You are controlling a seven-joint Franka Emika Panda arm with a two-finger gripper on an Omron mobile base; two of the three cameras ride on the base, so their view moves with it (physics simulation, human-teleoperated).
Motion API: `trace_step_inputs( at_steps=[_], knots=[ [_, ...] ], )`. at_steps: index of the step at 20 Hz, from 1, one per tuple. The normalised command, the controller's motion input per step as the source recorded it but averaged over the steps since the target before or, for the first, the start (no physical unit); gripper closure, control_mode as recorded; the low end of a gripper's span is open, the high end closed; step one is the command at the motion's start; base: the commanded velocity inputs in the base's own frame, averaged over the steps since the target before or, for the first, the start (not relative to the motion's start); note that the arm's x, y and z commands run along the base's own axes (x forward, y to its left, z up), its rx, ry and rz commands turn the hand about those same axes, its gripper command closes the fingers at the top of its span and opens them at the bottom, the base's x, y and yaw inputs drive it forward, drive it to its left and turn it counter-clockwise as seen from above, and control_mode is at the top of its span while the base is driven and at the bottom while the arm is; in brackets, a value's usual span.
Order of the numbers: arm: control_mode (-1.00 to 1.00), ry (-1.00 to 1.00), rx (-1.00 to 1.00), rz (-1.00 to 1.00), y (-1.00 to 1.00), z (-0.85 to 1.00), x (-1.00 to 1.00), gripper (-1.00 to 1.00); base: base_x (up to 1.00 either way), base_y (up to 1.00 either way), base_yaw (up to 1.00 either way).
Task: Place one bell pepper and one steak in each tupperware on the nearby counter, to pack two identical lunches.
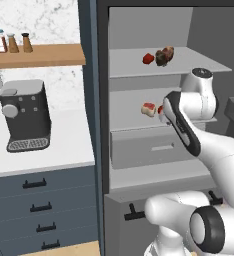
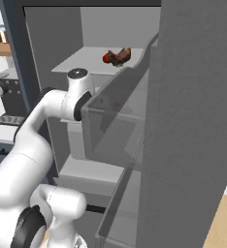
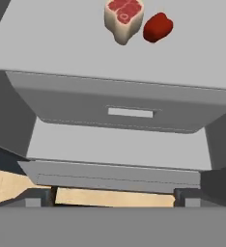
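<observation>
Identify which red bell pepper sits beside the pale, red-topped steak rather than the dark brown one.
The bell pepper on the lower fridge shelf, next to the pale steak. The other pepper lies on the upper shelf.

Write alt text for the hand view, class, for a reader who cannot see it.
A pale-rimmed red steak and a glossy red bell pepper sit side by side on a grey fridge shelf, seen from above and in front. Below the shelf is a grey drawer with a slot handle, then a lower ledge and a strip of wooden floor.
</observation>
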Motion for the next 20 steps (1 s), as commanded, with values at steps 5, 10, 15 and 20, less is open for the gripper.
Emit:
trace_step_inputs(
  at_steps=[5, 10, 15, 20],
  knots=[
    [-1.00, -0.15, -0.10, -0.01, -0.04, 0.03, 0.36, -1.00, 0.00, 0.00, 0.00],
    [-1.00, -0.18, -0.04, -0.03, 0.00, -0.05, 0.20, -1.00, 0.00, 0.00, 0.00],
    [-1.00, -0.21, 0.08, 0.00, 0.00, -0.36, 0.01, -1.00, 0.00, 0.00, 0.00],
    [-1.00, -0.23, 0.13, 0.00, 0.19, -0.06, 0.03, -1.00, 0.00, 0.00, 0.00]
  ],
)
